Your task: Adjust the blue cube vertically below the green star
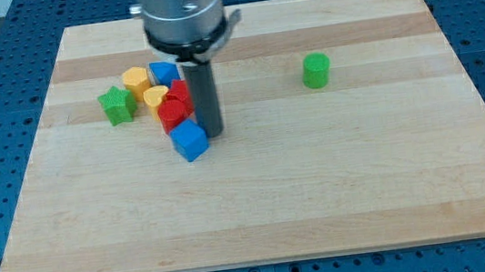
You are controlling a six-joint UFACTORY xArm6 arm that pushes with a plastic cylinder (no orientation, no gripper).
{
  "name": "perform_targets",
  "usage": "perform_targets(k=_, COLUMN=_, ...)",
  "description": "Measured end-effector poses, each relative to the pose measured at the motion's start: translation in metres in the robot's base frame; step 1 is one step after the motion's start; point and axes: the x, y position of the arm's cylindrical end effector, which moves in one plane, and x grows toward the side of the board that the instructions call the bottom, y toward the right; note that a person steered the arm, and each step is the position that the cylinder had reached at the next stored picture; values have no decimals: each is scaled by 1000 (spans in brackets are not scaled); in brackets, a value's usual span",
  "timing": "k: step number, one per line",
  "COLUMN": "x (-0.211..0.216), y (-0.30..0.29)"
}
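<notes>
Blue cube (pixel 190 141): lower end of the block cluster, toward the view's bottom-right of the green star (pixel 116 105).
My tip (pixel 213 134): plain rod, grasping nothing, touching the cube's right side.

two green (pixel 116 105), blue (pixel 190 141), yellow (pixel 135 79), red blocks (pixel 173 114)
</notes>
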Motion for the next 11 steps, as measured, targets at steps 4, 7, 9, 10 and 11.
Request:
perform_targets(k=4, x=54, y=37)
perform_targets(k=7, x=-11, y=-78)
perform_targets(k=9, x=-39, y=-114)
perform_targets(k=10, x=4, y=-76)
perform_targets(k=11, x=35, y=-56)
